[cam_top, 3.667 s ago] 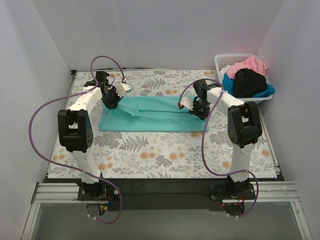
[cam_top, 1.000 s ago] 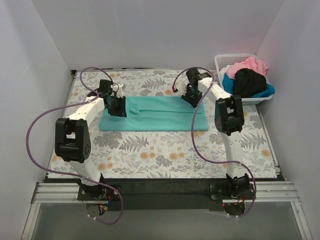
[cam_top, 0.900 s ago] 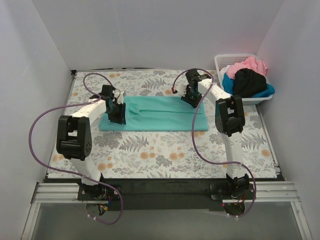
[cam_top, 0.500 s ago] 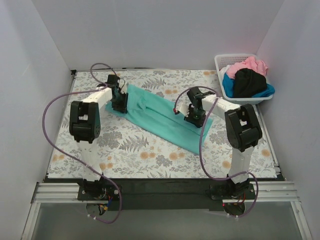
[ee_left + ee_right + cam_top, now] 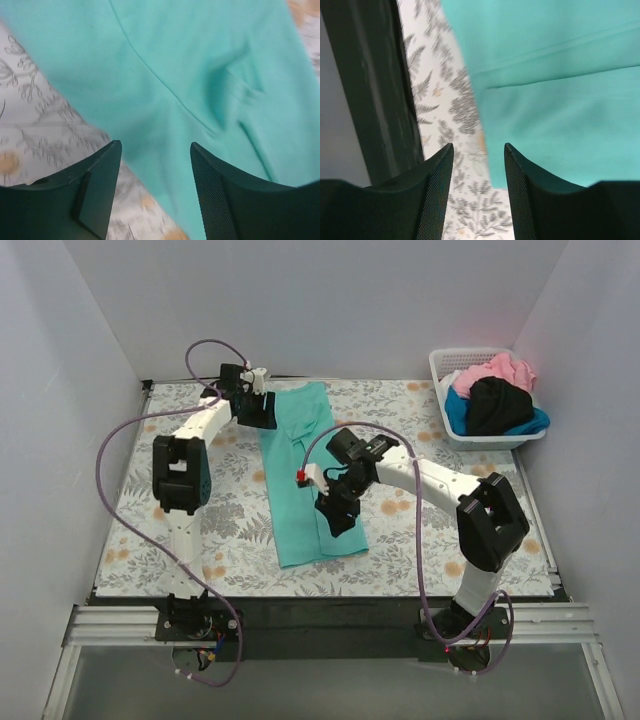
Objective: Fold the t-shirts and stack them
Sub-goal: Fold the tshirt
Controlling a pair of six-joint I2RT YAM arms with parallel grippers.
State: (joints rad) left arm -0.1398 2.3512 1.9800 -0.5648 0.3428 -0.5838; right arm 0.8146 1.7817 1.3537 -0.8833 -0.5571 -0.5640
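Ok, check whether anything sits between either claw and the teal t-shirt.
Nothing visible does. The left claw and right claw hang directly over the teal t-shirt, only its cloth and the floral table cloth showing between their fingers. The white basket stands well aside.

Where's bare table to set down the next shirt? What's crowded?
Free: the floral table cloth between the teal t-shirt and the basket, and the near-left patch between the left arm and that shirt. Crowded: the centre, with the right gripper over the shirt, and the far end by the left gripper.
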